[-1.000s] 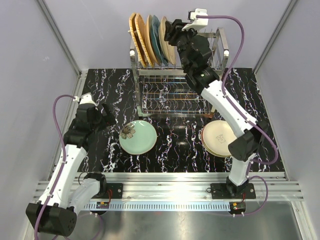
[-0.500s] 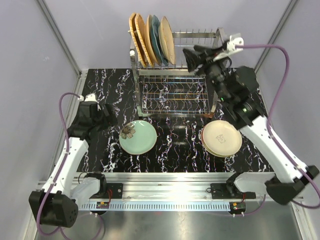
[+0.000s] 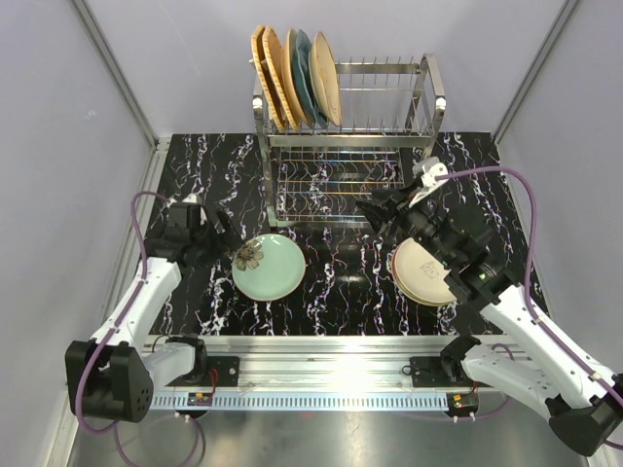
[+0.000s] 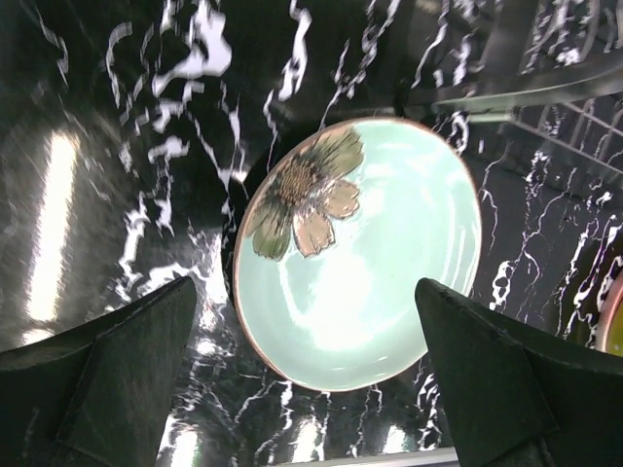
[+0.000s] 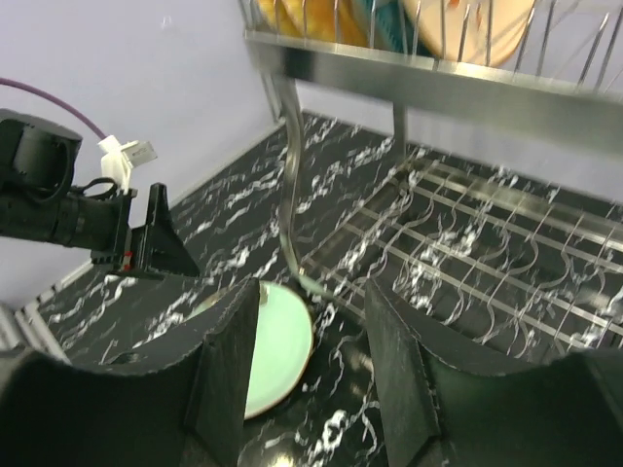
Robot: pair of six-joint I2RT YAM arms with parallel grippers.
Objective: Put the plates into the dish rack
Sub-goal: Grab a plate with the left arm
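- Your right gripper point(image 3: 376, 218) has pulled off the dish rack point(image 3: 350, 146) to mid-table point(image 3: 341, 292), jaws half apart and empty. 5 plates point(image 3: 292, 73) now stand at the rack's left end.
- The left gripper point(image 3: 214, 236) is spread wide beside the pale green plate point(image 3: 271, 270), left of the table's middle.
- Only the overhead view shows most of the cream stack point(image 3: 433, 277) near the right edge.

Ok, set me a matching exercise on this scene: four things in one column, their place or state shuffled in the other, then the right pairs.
Things:
1. pale green flower plate
2. cream plate stack
3. orange woven plates
4. left pincer

Place or state:
A. open, holding nothing
B. standing on edge in the dish rack's top tier
C. lying flat on the table's left side
D. on the table's right side

Pairs: 1-C, 2-D, 3-B, 4-A.
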